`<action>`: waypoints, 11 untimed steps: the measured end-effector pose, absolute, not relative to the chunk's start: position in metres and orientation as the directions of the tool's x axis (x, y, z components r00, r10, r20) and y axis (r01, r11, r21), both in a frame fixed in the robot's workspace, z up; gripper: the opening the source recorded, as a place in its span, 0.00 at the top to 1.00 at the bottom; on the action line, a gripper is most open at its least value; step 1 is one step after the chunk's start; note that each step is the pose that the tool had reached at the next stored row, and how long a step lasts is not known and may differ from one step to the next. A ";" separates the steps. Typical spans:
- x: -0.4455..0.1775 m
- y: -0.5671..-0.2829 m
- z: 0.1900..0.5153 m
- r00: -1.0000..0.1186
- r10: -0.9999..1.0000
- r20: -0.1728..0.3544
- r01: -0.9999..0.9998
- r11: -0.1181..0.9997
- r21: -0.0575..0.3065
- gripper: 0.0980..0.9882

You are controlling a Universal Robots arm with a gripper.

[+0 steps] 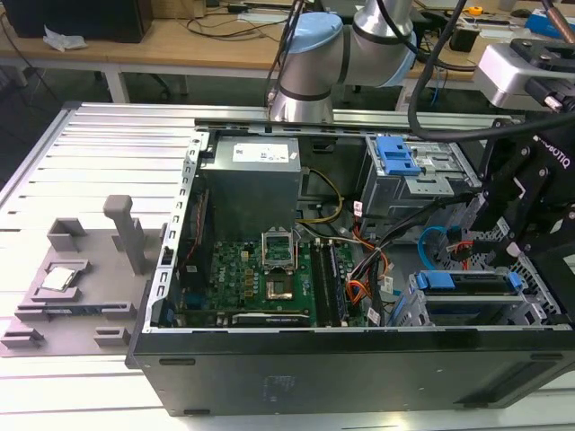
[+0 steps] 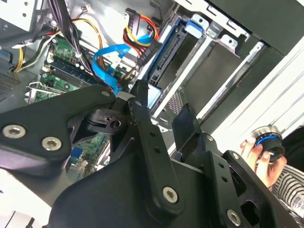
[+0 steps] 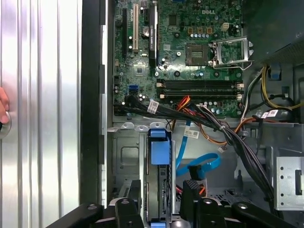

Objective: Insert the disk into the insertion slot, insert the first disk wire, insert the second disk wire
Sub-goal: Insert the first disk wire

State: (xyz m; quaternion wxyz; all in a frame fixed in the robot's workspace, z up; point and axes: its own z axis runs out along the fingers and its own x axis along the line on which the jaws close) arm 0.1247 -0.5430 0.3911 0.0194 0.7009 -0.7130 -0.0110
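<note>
Towards the right of the case (image 1: 359, 370), the second disk wire (image 1: 429, 241) loops loose just left of and beyond the insertion slot (image 1: 406, 312). It looks light, floppy and slick, so it is probably best pinched close to its end, not mid-loop. The disk (image 1: 467, 281), rigid and likely weighty, sits in that slot at the near right, and over it the gripper (image 3: 162, 186) is partly open, fingers (image 3: 190, 191) either side of its blue-framed end, clamping nothing.

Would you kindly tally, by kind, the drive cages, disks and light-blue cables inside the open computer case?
Drive cages: 2, the insertion slot and the grey cage with a blue latch
Disk in a blue carrier: 1
Light-blue flat cable: 1
Total: 4
</note>
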 end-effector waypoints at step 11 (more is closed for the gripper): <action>0.130 -0.527 0.391 -0.017 -1.000 0.012 -0.999 0.017 0.043 0.57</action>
